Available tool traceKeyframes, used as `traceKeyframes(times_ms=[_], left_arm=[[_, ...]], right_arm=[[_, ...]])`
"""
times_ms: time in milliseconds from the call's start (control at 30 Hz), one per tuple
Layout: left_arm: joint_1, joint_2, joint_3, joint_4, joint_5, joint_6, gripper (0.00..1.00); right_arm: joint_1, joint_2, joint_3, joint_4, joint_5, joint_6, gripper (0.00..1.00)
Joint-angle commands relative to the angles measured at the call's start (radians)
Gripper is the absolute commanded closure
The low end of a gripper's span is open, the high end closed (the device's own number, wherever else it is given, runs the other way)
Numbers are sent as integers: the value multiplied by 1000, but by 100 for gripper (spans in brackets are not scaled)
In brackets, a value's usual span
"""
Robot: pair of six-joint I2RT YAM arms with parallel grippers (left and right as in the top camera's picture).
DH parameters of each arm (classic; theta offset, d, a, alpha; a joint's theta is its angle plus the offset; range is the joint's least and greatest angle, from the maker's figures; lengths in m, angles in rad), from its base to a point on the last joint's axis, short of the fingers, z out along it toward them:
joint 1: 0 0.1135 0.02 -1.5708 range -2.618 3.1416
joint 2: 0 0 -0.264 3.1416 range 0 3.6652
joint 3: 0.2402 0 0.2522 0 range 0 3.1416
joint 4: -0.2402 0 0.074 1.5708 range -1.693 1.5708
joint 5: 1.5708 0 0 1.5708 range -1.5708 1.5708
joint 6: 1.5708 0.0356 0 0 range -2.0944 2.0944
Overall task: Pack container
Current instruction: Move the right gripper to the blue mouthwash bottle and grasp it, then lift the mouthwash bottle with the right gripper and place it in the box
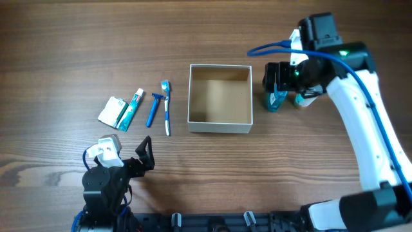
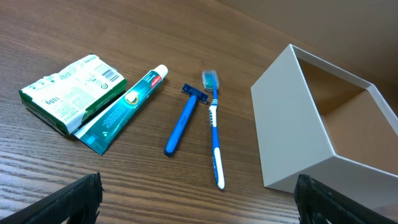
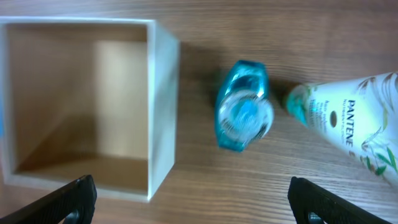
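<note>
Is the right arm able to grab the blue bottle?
Probably yes. The right gripper is open above the blue bottle, and nothing covers it; the container and Pantene tube lie beside it.

Overhead camera looks straight down from high above, taking in the whole wooden table (image 1: 193, 174). Left wrist camera sits low and close, looking slantwise across the tabletop; right wrist camera looks straight down from close above. All three views share the white-walled container (image 1: 219, 127).
</note>
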Motion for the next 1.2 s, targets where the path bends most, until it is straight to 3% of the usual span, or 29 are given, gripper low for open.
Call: traceKeyframes(times_ms=[0, 167, 267, 533, 567, 600, 633, 667, 900, 1167], left_arm=[[-5, -5, -13, -2, 8, -8, 0], [-5, -5, -13, -2, 8, -8, 0], [-5, -5, -13, -2, 8, -8, 0], [-5, -5, -13, -2, 8, -8, 0], [-5, -5, -13, -2, 8, -8, 0], [-5, -5, -13, -2, 8, -8, 0], [-5, -5, -13, -2, 8, -8, 0], [-5, -5, -13, -2, 8, -8, 0], [-5, -5, -13, -2, 8, -8, 0], [-5, -5, -13, -2, 8, -8, 0]], right_arm=[[3, 61, 13, 25, 163, 193, 0], [3, 102, 11, 37, 163, 224, 4], [3, 154, 11, 38, 140, 224, 20], [3, 274, 11, 41, 100, 201, 35], [3, 274, 11, 42, 102, 201, 42], [3, 274, 11, 42, 102, 201, 57], [3, 271, 11, 33, 108, 198, 89], [3, 261, 11, 32, 118, 193, 94], [32, 57, 16, 37, 167, 172, 96], [264, -285, 34, 11, 159, 229, 96]])
